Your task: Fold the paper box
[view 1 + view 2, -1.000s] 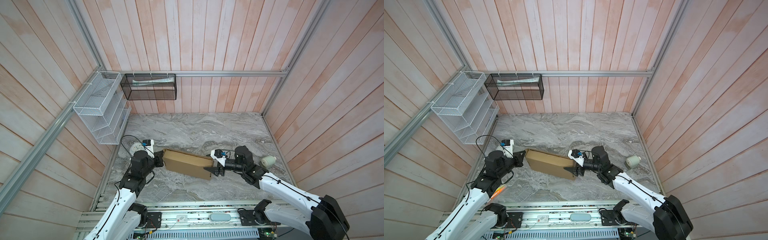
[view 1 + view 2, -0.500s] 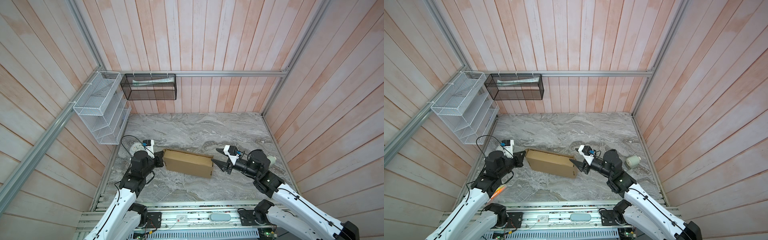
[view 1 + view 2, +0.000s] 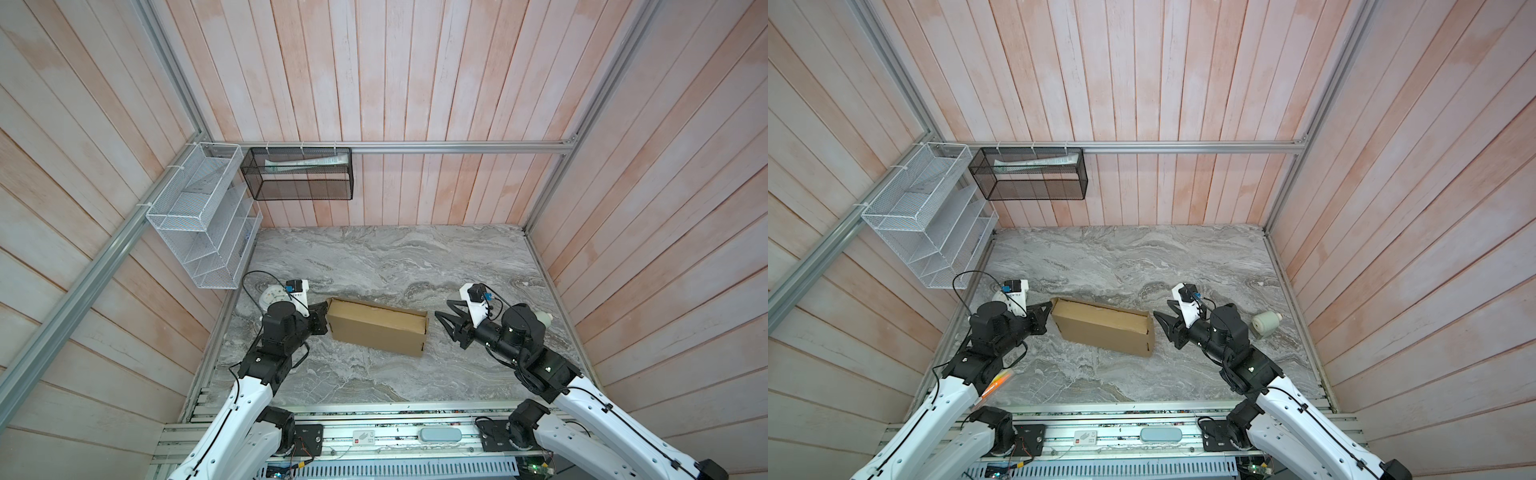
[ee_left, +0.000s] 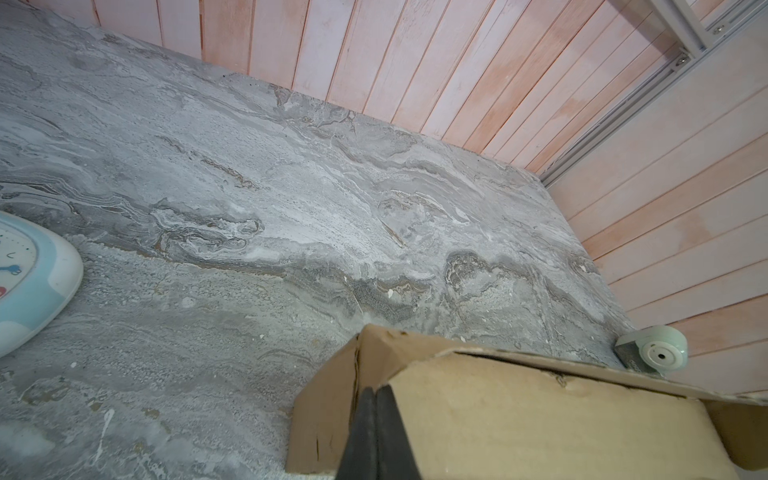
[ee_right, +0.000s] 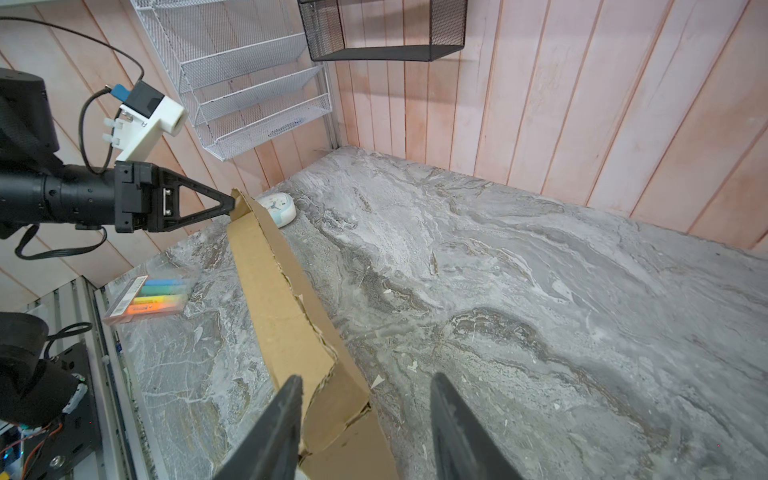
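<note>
Three plank walls [image 3: 374, 83] enclose a marble table [image 3: 374, 257]; the box [image 3: 374, 328] lies near its front. Left gripper [image 3: 325, 321] pinches one end, right gripper [image 5: 365, 378] gapes beside the other; clock [image 4: 29, 282], roll [image 3: 1264, 324], markers [image 5: 145, 297] lie apart.

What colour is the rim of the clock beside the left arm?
Light blue; the clock shows best in the left wrist view.

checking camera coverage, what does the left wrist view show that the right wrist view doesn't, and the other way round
Only left wrist: the pale roll. Only right wrist: the highlighter pack, white wire rack, black mesh basket, and the open right gripper. Both: the paper box, the clock, the marble table, and the left gripper shut on the box's corner.
</note>
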You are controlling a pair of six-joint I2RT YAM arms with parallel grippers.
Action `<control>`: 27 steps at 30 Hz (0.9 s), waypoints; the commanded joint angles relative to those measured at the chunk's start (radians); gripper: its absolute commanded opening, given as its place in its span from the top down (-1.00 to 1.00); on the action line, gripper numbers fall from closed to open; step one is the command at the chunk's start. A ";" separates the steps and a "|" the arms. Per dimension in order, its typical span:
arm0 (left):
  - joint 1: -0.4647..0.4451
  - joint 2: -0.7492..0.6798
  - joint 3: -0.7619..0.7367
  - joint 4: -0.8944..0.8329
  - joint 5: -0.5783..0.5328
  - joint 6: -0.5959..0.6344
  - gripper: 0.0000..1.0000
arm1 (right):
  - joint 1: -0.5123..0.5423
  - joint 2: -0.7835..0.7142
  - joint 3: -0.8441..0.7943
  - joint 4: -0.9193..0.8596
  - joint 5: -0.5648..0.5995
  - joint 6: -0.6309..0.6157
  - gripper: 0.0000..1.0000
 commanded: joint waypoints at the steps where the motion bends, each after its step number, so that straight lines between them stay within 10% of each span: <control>1: 0.004 0.009 -0.027 -0.058 0.011 -0.003 1.00 | 0.015 0.009 0.027 -0.067 0.082 0.086 0.03; 27: 0.005 0.000 -0.027 -0.057 0.016 -0.003 1.00 | 0.095 0.131 0.002 -0.078 0.097 0.182 0.12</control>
